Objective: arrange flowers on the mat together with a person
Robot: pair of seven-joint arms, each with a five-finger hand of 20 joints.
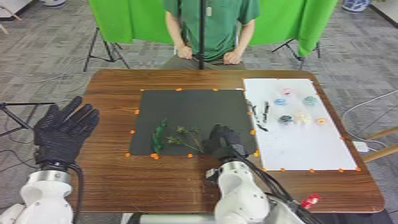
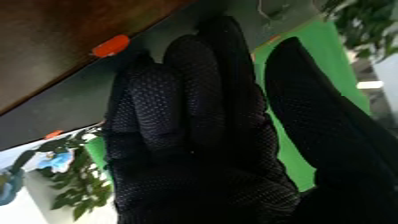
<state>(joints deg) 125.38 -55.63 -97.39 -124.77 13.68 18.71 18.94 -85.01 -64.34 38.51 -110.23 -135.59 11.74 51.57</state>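
1. The brown table point(image 1: 111, 185) holds it all.
2. The black mat point(image 1: 187, 110) is for the flowers; the step looks like laying greens on it.
3. The white sheet point(image 1: 311, 150) is beside it.
4. The left hand point(image 1: 62, 132) has wide, straight fingers and holds nothing.
5. The right hand point(image 1: 224, 143) holds the leafy twig by its stem: fingers bent. It should lift gently and not drag the greens.
6. The long green leaf point(image 1: 159, 136) and leafy twig point(image 1: 185, 141) lie on the mat. Best pinch thin stems.
7. The little blooms point(image 1: 303, 118) sit on the sheet; squeeze softly.
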